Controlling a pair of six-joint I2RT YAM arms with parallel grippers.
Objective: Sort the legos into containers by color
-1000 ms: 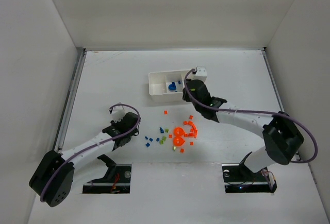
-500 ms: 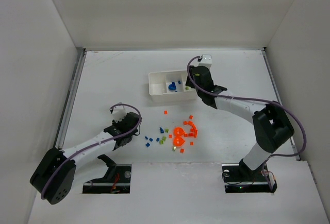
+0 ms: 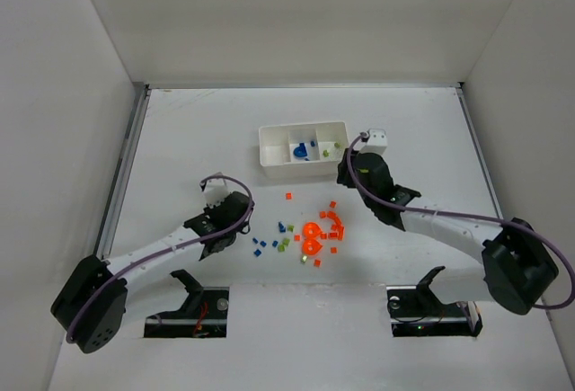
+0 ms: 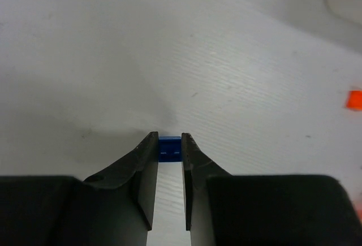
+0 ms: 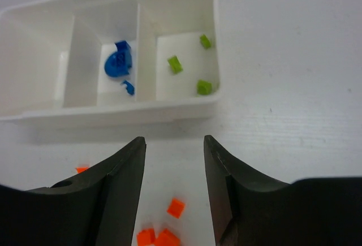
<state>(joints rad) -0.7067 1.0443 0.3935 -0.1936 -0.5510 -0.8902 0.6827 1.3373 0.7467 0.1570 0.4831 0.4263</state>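
The white tray stands at mid-table. Its left compartment is empty, its middle one holds a rounded blue piece and two small blue pieces, and its right one holds three yellow-green bricks. Loose legos lie in front of it: an orange cluster with two rounded orange pieces, blue bricks and green bricks. My left gripper is left of the pile, shut on a small blue brick close to the table. My right gripper is open and empty, just near and right of the tray, above orange bricks.
A single orange brick lies between tray and pile; it also shows in the left wrist view. White walls enclose the table on three sides. Both arm bases sit at the near edge.
My right gripper has drawn back from over the tray's right end to its near right side. My left gripper has shifted slightly right, toward the pile.
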